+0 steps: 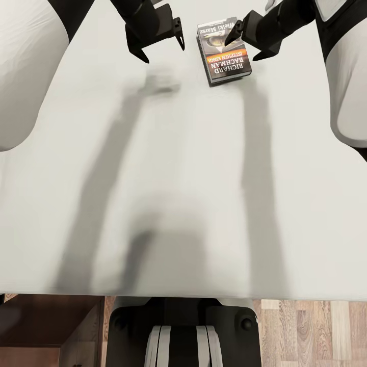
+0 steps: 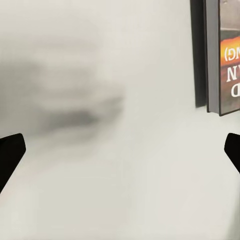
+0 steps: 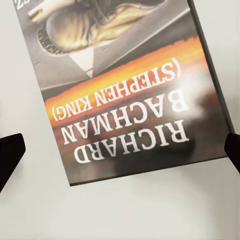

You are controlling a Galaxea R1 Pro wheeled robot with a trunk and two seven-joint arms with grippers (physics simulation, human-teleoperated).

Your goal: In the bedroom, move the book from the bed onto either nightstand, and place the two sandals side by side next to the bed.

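Note:
The book [image 1: 224,51] lies flat on the bed's off-white mattress [image 1: 183,168], a dark paperback with an orange band and white lettering. My right gripper [image 1: 247,45] hovers open at the book's right edge. In the right wrist view the book [image 3: 130,85] lies between the two black fingertips [image 3: 10,155], which are spread wider than the cover. My left gripper [image 1: 162,48] hangs open over bare mattress just left of the book. The left wrist view catches the book's edge [image 2: 225,55] off to one side of the left gripper [image 2: 120,155]. The sandals are out of view.
The mattress edge runs across the bottom of the head view, with my base [image 1: 183,331] against it. Light wood-plank floor [image 1: 311,331] lies at the lower right. Dark brown wood [image 1: 51,326] sits at the lower left; I cannot tell what it belongs to.

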